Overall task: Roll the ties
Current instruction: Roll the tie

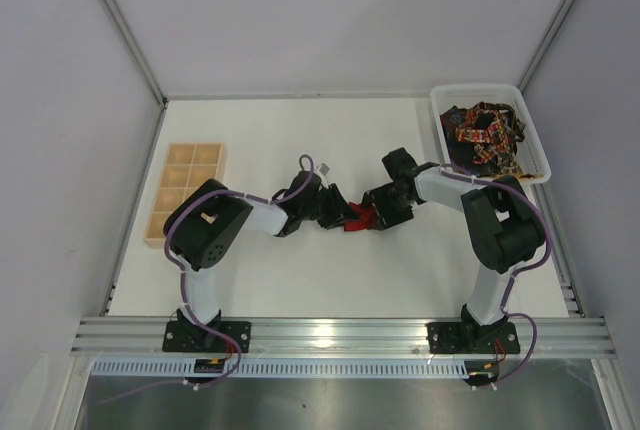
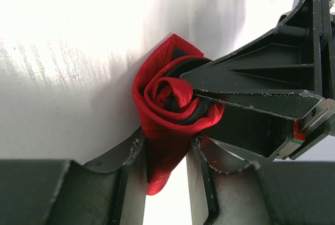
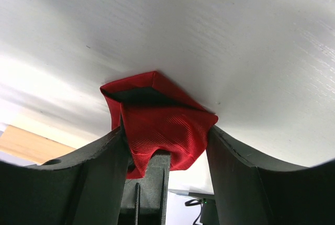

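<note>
Red tie point(image 2: 157, 104) nearly rolled: right gripper point(image 2: 191, 86) clamps the coil, left gripper point(image 2: 167, 140) straddles its tail, hold unclear; next, seemingly, winding that tail in.

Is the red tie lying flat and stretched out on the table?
No, the red tie is wound into a coil, with only a short tail sticking out.

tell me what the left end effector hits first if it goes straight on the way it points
The rolled red tie, already between the fingers of the left end effector. Right behind it is the right end effector, gripping the roll; how close is unclear.
</note>
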You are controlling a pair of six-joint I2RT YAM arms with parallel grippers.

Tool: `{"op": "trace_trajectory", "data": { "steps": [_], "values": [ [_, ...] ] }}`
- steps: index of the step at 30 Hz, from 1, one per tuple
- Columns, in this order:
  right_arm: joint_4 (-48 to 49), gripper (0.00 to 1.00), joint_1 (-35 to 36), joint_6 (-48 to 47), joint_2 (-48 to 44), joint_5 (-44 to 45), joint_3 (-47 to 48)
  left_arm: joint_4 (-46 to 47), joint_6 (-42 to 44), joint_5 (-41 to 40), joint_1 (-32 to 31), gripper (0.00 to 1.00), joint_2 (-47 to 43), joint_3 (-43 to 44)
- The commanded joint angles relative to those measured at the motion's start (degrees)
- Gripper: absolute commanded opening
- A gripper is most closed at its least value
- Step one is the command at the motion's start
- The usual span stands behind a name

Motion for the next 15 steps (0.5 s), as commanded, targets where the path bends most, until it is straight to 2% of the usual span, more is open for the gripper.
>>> {"op": "trace_trajectory", "data": {
  "steps": [1, 8, 12, 15],
  "values": [
    [-1.5, 0.64, 0.4, -2.5, 3.8, 5.1, -1.4, -8.0, 4.7, -5.8, -0.3, 0.23, 4.1, -1.2],
    [-1.1, 0.65, 0.5, -3.4, 3.7, 5.1, -1.1, -8.8, 5.2, -5.0, -0.2, 0.01, 4.4, -0.1],
    [-1.2, 0.68, 0.4, -3.7, 3.7, 5.3, -0.9, -9.1, 6.1, -4.4, -0.3, 0.00, 4.4, 0.3],
    [-1.2, 0.74, 0.6, -4.6, 3.9, 5.7, -0.3, -9.2, 6.7, -3.8, -0.2, 0.00, 4.1, 0.4]
  ]
}}
